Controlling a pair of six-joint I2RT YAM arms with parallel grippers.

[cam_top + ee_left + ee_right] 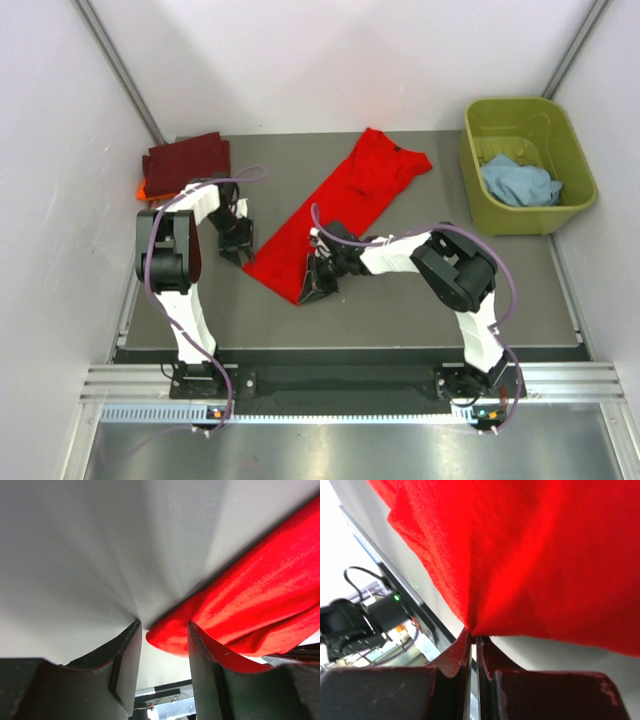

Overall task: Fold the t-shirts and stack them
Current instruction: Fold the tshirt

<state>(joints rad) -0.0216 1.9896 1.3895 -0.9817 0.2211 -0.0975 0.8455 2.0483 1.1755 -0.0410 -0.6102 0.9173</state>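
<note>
At the tip of the right gripper (473, 633), the two fingers are pressed together on a pinch of the red shirt (545, 555), whose cloth rises from the grip and fills most of the wrist view. From above, this gripper sits at the shirt's near corner, the end closest to the arms. The left gripper (164, 626) stands with its fingers apart, low over the table (420, 310). A rounded bit of the shirt's near left edge lies between them, close against the right-hand finger, and nothing is clamped. The red shirt lies as a long strip running diagonally across the middle of the table, collar and sleeves at the far right end, hem by the two grippers. Behind the left arm, at the far left corner, a maroon shirt (187, 160) lies folded, with an orange shirt (141, 188) peeking from under its near left edge. Well to the right, a light blue shirt (518, 181) lies crumpled inside a green tub (520, 218).
</note>
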